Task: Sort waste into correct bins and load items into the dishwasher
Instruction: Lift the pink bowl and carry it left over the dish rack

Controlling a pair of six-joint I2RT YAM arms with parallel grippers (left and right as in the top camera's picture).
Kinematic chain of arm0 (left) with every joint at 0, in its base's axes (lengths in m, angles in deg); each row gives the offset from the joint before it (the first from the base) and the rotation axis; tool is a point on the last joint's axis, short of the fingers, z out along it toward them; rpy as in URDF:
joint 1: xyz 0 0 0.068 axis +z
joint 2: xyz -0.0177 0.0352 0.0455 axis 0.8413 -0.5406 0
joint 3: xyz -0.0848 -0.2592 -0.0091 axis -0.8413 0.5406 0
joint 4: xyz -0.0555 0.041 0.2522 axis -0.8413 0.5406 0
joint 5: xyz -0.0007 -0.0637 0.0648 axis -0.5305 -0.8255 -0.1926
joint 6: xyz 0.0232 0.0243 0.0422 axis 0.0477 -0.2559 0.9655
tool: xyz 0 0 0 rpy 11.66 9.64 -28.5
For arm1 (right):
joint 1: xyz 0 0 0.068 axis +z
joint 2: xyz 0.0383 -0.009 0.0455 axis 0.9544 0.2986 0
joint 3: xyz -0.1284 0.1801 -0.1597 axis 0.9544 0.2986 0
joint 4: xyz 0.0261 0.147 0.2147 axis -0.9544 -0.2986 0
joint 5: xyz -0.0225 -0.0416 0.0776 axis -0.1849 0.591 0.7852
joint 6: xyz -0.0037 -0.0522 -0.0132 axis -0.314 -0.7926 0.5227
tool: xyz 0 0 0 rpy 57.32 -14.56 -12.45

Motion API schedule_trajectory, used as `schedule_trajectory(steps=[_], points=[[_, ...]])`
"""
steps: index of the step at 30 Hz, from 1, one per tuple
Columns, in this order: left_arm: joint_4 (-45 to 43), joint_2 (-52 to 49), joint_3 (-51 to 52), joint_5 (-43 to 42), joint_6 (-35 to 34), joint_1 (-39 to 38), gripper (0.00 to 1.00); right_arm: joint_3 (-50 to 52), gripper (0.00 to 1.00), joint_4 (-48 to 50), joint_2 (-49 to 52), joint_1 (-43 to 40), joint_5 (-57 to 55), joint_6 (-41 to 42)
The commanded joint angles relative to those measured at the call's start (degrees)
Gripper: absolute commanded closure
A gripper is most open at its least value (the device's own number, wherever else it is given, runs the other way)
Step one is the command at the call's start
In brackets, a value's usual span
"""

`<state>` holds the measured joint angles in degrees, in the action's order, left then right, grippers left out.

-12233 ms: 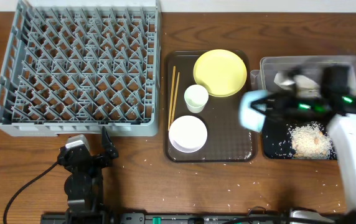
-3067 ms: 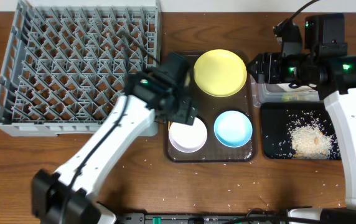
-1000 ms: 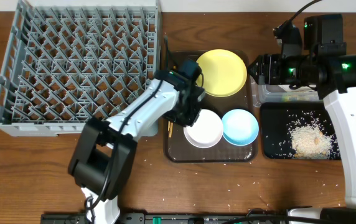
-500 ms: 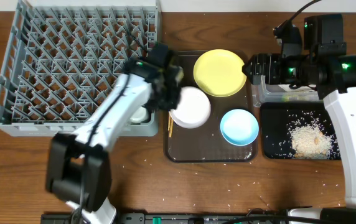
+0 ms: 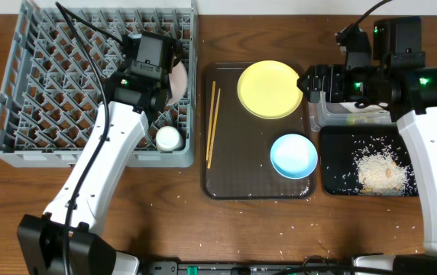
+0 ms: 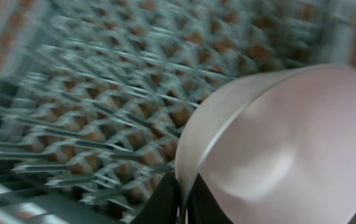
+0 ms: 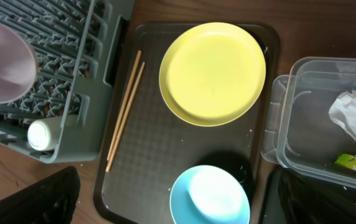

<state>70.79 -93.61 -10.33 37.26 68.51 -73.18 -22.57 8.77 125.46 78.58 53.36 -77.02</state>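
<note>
Brown wood table (image 5: pixel 280 30), grain running L–R. Four things sit directly on it. Far L: big grey dish rack (image 5: pixel 58 84), slightly skewed to table edge. Centre: dark brown serving tray (image 5: pixel 241 172), just beside rack. R side: clear tub (image 7: pixel 309 118) toward the back, black tray (image 5: pixel 341 172) in front of it, both close to serving tray. Loose rice grains (image 5: pixel 283 231) scattered on bare wood along the front.

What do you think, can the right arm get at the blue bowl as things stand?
Probably yes. The blue bowl sits on the brown tray with nothing over it, and the right gripper hangs open and empty near the tray's edge.
</note>
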Motion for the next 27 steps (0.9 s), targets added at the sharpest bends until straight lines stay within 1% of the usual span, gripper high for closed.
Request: schedule_trajectory(steps=[1,4,11,14,17,22,27], points=[[-0.42,-0.55,-0.74,14.88,-3.65,0.09,0.93,-0.31,0.01,-0.04,0.04,0.11,-0.13,-0.02],[-0.50,-0.98,-0.66,20.46,-5.35,0.09,0.93,-0.31,0.01,-0.04,0.04,0.11,-0.15,0.00],[-0.94,-4.07,-0.59,26.12,-5.31,-0.39,0.93,-0.31,0.01,-0.04,0.04,0.11,-0.13,0.00],[-0.92,-6.51,-0.55,32.89,-5.31,-2.14,0.93,-0.31,0.01,-0.04,0.07,0.11,-0.15,0.00],[-0.94,-8.44,-0.50,37.62,-5.33,-4.24,0.93,-0.31,0.01,-0.04,0.04,0.11,-0.15,0.00],[-1.36,-11.28,-0.22,43.12,-5.33,-6.99,0.93,-0.31,0.01,-0.04,0.04,0.11,-0.15,-0.02],[-1.75,-13.88,-0.13,46.88,-5.29,-7.93,0.93,-0.31,0.01,-0.04,0.04,0.11,-0.15,-0.02]])
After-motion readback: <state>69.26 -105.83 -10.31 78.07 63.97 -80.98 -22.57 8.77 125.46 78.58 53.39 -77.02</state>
